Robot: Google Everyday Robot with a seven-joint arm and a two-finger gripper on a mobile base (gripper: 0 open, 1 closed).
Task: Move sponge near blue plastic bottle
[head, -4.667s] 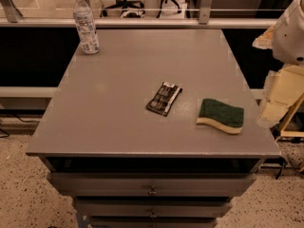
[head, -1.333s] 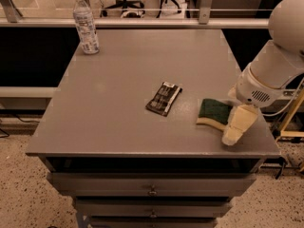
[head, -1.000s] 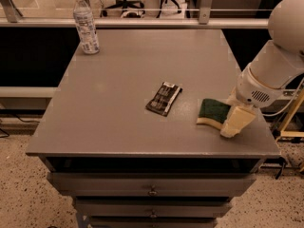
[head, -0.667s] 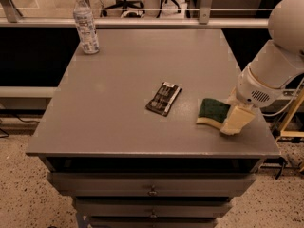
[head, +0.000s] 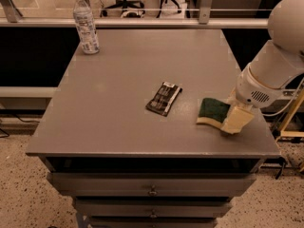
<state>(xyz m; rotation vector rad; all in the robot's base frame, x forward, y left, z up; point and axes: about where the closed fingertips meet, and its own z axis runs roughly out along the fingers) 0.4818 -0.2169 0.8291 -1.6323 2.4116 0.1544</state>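
Near edge, right: gripper down at table level, set against the right end of the sponge. It has closed on the sponge. Sponge lies flat, green side up, pale foam showing along its near edge, close to the table's right side.

Step in hand, as I judge it: securing the sponge. Do it well by taking a firm hold across the foam before lifting, then raising it off the surface rather than dragging. The route to the far left corner runs diagonally past the black packet at mid-table, so pass above or behind it. Set down beside the blue plastic bottle without knocking it; it is tall, slim and probably tips easily.

Count: one sponge, one packet, one bottle (upright, far left corner, well apart from the sponge), one gripper.
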